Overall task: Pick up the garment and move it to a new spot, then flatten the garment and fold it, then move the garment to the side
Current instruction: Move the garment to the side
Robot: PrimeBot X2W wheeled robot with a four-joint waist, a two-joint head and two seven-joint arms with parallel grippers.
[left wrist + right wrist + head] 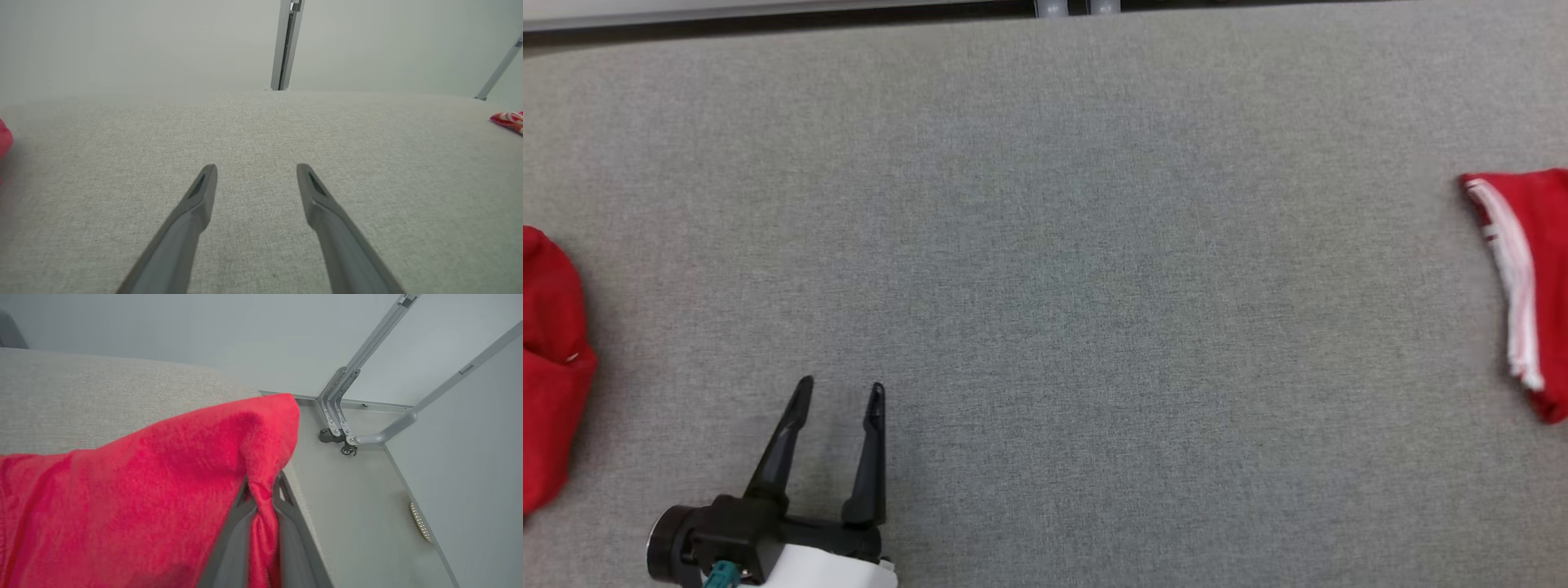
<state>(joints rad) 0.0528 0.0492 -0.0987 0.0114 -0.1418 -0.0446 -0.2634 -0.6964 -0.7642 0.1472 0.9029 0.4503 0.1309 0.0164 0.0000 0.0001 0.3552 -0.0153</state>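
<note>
— Left gripper [840, 384], how does it stand?
— Spread. Both dark fingers [184, 232] are apart with nothing between them, low over the grey table [1094, 327], at the lower left of the head view.
— And the right gripper [263, 484]?
— Pressed together on a twisted fold of the garment [143, 490]. The red cloth is pinched between its two fingers. It spreads to the left in the right wrist view, over the felt, right by the table's edge.
— What lies beside the left one?
— A red heap [551, 359] at the left edge of the head view, apart from the fingers. Well off on the other side, at the right edge, a red cloth with white stripes [1515, 278] lies on the table. Whether it is the same piece the right gripper holds, I cannot tell.
— Further out?
— Grey felt runs to the far edge, with a pale rail [768, 10] along it. In the left wrist view an upright metal post [286, 45] stands beyond that edge against a pale wall. Past the table's corner in the right wrist view there is pale floor [359, 506], grey frame legs [347, 416] with small castors, and a small beaded strip [420, 522] at the foot of the wall
</note>
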